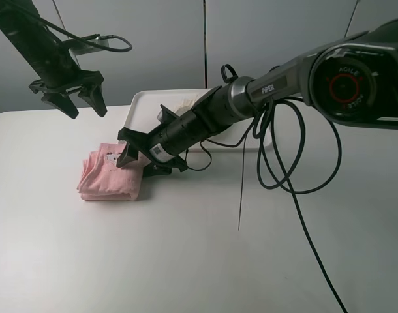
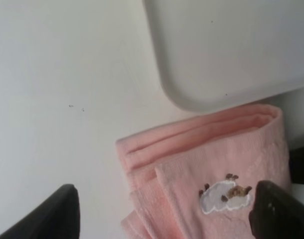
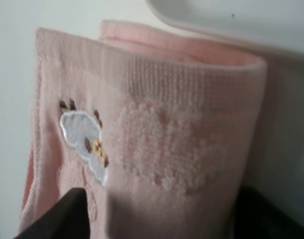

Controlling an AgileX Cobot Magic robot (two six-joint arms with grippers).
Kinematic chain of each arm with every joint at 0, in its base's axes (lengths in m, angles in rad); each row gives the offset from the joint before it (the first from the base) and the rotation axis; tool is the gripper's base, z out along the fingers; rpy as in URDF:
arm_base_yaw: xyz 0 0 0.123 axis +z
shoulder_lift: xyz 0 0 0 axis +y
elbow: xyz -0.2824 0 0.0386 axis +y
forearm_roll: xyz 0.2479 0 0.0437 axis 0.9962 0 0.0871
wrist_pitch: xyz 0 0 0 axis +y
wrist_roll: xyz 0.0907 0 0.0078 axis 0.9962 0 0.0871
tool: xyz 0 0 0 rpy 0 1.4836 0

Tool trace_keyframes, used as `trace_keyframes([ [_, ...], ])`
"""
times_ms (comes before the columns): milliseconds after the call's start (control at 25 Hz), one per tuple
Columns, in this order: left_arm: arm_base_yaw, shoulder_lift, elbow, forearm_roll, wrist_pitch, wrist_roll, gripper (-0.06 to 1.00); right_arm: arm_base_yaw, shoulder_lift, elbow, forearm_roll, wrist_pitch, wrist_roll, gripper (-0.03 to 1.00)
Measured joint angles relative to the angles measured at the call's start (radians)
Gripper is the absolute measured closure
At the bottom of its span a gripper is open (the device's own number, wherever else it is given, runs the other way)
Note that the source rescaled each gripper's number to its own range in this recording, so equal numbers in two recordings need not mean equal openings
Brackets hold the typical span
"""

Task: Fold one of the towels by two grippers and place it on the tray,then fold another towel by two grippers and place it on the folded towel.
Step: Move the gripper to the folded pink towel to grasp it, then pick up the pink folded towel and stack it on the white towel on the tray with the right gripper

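Observation:
A folded pink towel (image 1: 104, 176) with a small sheep patch lies on the white table, just in front of the white tray (image 1: 143, 107). My right gripper (image 1: 143, 162) reaches across to the towel's right edge. Its jaws are open and straddle the folded edge, as the right wrist view (image 3: 167, 214) shows on the towel (image 3: 167, 99). My left gripper (image 1: 81, 103) is open and empty, raised above and behind the towel. It looks down on the towel (image 2: 192, 144) and the tray corner (image 2: 231, 50). A cream towel (image 1: 186, 101) lies on the tray, mostly hidden by the right arm.
The right arm's black cables (image 1: 284, 163) hang in loops over the table right of the tray. The white table (image 1: 186, 261) stretches in front of the towel. A grey wall stands behind.

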Motion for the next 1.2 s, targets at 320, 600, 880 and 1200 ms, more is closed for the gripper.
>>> trace_keyframes([
  [320,0.0,0.0,0.0,0.0,-0.005,0.001,0.04,0.01,0.01,0.0,-0.002,-0.026,-0.052,0.89],
  [600,0.01,0.0,0.0,0.009,0.003,0.006,0.04,0.011,-0.047,-0.002,-0.04,-0.007,-0.105,0.89],
  [880,0.068,0.0,0.0,-0.125,0.027,0.063,0.04,-0.025,-0.133,-0.143,-0.279,0.028,-0.006,0.89],
  [1200,0.089,0.0,0.0,-0.178,0.027,0.104,0.04,-0.18,-0.141,-0.332,-0.475,0.124,0.159,0.89],
])
